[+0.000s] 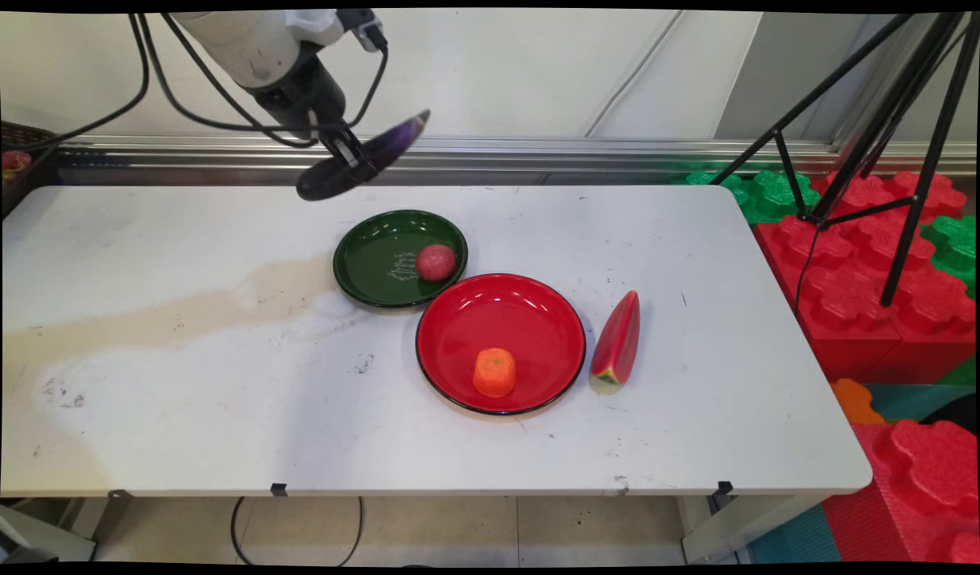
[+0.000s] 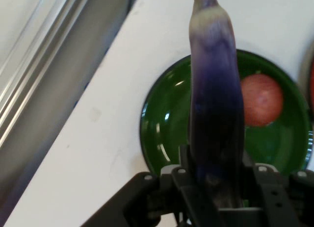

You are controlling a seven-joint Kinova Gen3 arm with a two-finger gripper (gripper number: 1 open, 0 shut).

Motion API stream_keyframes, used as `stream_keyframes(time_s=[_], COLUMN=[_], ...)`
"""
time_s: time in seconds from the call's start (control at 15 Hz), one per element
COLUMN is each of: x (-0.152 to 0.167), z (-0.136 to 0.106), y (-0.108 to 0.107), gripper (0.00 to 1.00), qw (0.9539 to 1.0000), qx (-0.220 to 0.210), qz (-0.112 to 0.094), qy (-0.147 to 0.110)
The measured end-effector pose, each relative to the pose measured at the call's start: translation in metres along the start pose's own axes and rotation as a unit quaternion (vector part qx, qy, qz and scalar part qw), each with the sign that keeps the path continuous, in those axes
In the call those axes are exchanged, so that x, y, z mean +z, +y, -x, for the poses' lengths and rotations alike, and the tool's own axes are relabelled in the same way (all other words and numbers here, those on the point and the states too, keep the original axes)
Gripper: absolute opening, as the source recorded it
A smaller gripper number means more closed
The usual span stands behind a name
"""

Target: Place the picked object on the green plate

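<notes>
My gripper (image 1: pixel 352 158) is shut on a long purple eggplant (image 1: pixel 370 156), held in the air above the table's far side. In the hand view the eggplant (image 2: pixel 216 104) rises between the fingers and covers the middle of the picture. Below it lies a green plate (image 1: pixel 378 263) with a round red fruit (image 1: pixel 435 262) on its right part; the hand view shows the same green plate (image 2: pixel 164 124) and red fruit (image 2: pixel 265 99) behind the eggplant. A red plate (image 1: pixel 529 319) with an orange piece (image 1: pixel 494 372) sits in front of it, touching the green one.
A watermelon slice (image 1: pixel 617 342) lies on the white table (image 1: pixel 178 399) just right of the red plate. Red and green foam blocks (image 1: pixel 857 263) and a black tripod (image 1: pixel 897 136) stand to the right of the table. A metal rail (image 1: pixel 577 152) runs along the wall.
</notes>
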Motion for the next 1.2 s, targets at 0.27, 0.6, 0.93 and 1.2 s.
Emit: stream_keyframes(time_s=[0.27, 0.6, 0.93, 1.2], x=[0.022, 0.054, 0.093, 0.129], z=[-0.005, -0.01, -0.011, -0.012], y=[-0.023, -0.036, -0.039, -0.035], gripper=[0.0, 0.0, 0.0, 0.0], qw=[0.9989, 0.9972, 0.9959, 0.9951], qx=[-0.037, -0.052, -0.038, -0.013], qz=[-0.024, -0.031, -0.012, 0.014], qy=[-0.018, -0.045, -0.081, -0.096])
